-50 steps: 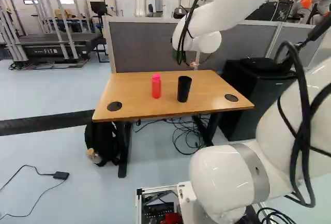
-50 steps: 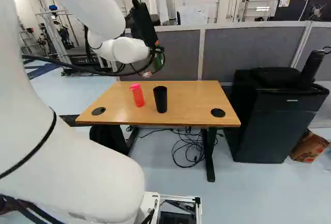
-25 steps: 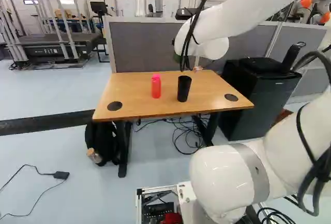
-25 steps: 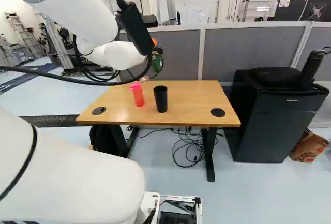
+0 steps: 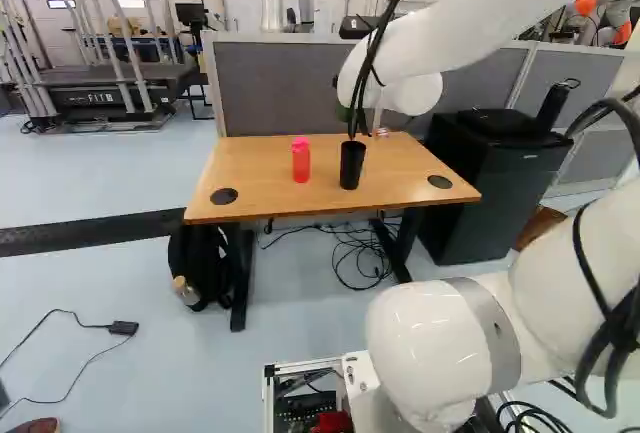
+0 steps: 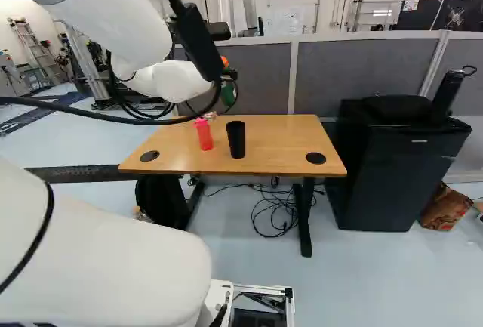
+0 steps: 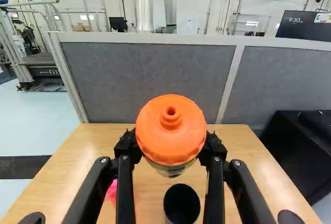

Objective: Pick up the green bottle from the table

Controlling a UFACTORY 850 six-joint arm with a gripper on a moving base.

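Observation:
In the right base view my gripper (image 6: pixel 229 76) shows partly behind cables, up beyond the arm's white wrist, with the green bottle (image 6: pixel 229 93) in it. Seen from the wrist, the gripper (image 7: pixel 170 142) is shut on this bottle, both fingers against its sides; its orange cap (image 7: pixel 171 125) faces the camera and hides most of the body. The bottle is held above the wooden table (image 7: pixel 155 203). On the tabletop stand a black cup (image 5: pixel 352 165) and a pink-red bottle (image 5: pixel 301 160), both lower than the held bottle.
A grey partition (image 6: pixel 362 78) runs behind the table. Right of the table stands a black cabinet (image 6: pixel 400 168). A black backpack (image 5: pixel 200 268) and loose cables (image 6: pixel 275 214) lie under it. Another robot (image 5: pixel 605 13) shows at the far right of the left base view.
The arm has shifted against its lowest joint, carrying the held green bottle along, then stayed still over the last half second. The base has moved, so the table and floor things sit slightly differently.

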